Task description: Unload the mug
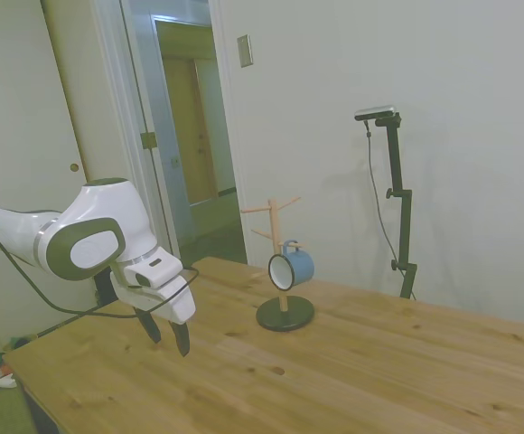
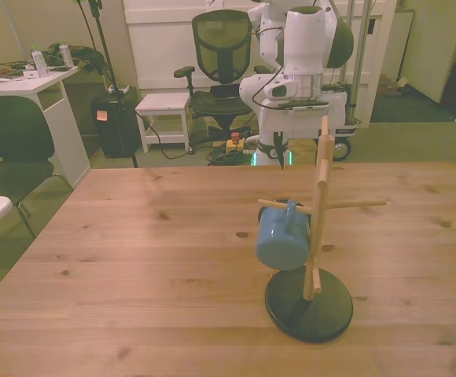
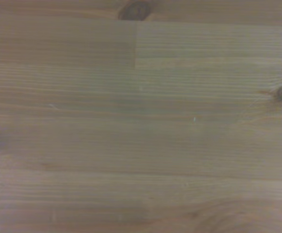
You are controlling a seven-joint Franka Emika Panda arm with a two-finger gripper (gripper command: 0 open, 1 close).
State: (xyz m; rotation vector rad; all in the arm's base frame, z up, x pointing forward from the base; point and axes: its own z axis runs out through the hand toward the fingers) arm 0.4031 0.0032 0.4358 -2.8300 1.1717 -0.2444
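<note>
Wooden planks with dark knots make up the bench (image 2: 134,259), and the wrist view shows only that bare grain close up, a little soft in focus. Nearest in the front view stands the wooden peg stand (image 2: 316,212) on its black round base (image 2: 309,304), toward the front view's right. The light-blue mug (image 2: 283,236) hangs on it by its loop handle, hooked over a lower peg on the front view's left of the post, its body tipped sideways and clear of the bench. In the side view the mug (image 1: 291,268) shows its white inside and dark rim facing toward the arm, just above the base (image 1: 285,313).

Farther back, the white Franka arm (image 1: 90,237) hangs over the far part of the bench, well apart from the stand. Its jaws (image 1: 166,335) point down close to the wood with the two dark fingers (image 1: 182,338) parted and nothing between them.

Beyond the bench, the front view shows a black mesh office chair (image 2: 222,47), a white stool (image 2: 163,106) and a white desk (image 2: 31,86) at the front view's left. The side view shows an open doorway (image 1: 194,136) in the pale wall behind.
</note>
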